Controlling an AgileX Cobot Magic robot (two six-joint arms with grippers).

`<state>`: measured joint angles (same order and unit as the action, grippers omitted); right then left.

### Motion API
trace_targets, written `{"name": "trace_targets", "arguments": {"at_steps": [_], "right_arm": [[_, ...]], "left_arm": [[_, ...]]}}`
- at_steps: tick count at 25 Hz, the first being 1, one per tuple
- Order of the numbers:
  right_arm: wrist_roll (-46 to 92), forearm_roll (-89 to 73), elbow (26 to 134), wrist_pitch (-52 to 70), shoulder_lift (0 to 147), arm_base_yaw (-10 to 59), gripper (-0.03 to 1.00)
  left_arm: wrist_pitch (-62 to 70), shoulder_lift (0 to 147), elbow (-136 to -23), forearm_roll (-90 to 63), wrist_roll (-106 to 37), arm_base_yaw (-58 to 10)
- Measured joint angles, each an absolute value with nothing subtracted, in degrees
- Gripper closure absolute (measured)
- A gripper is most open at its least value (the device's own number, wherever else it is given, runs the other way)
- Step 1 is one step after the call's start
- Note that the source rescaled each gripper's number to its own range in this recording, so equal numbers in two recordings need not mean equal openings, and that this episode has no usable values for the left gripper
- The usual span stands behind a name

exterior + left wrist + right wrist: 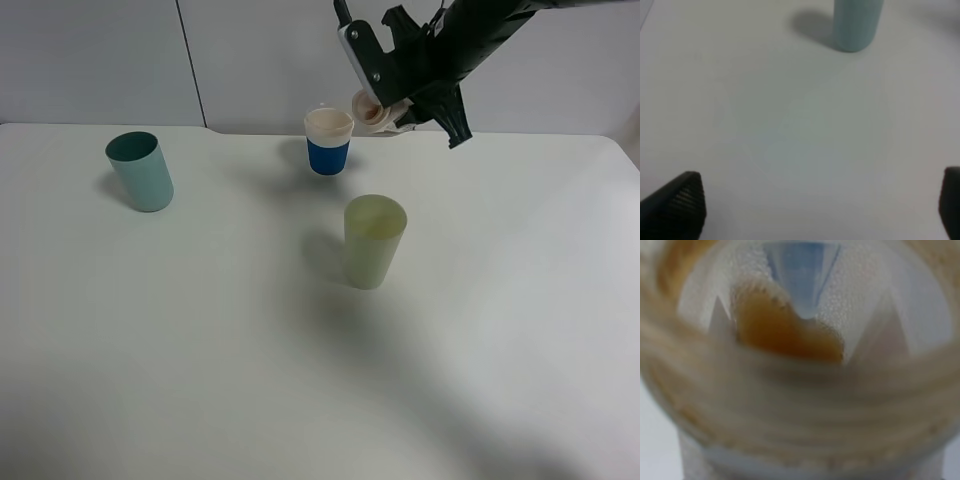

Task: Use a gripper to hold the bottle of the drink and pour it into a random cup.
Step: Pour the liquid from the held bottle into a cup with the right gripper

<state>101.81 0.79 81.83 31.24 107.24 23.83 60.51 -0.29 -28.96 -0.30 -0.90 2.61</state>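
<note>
My right gripper (pixel 405 90) pinches the bottle (pixel 372 112). I hold it raised off the desk (pixel 520 330) at the back, tipped so its open mouth faces the blue-banded cup (pixel 328 142), just beside that rim. I judge this a pouring tilt aimed there, not at the yellow-green cup (pixel 374 242), which stands apart toward the front. My wrist view looks straight into the neck: brown drink (pixel 785 335) pooled against one wall, consistent with the tilt. No stream visible; cannot tell whether any has left. My left gripper (pixel 812 205) is spread and empty, low over the desk near the teal cup (pixel 140 172); probably idle, one arm suffices. Writing: none readable; bottle label hidden, cups plain.
</note>
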Motion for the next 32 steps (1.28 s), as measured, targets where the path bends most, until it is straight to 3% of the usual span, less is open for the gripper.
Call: {"name": "trace_targets", "arguments": {"at_steps": [13, 32], "right_arm": [[108.97, 0.99, 81.83, 22.68, 107.24, 26.83, 0.95], [107.12, 1.57, 81.71, 28.72, 107.24, 27.23, 0.95]], "left_arm": [[60.51, -0.29, -28.96, 0.0, -0.9, 2.61], [60.51, -0.29, -28.96, 0.0, -0.96, 2.61]]}}
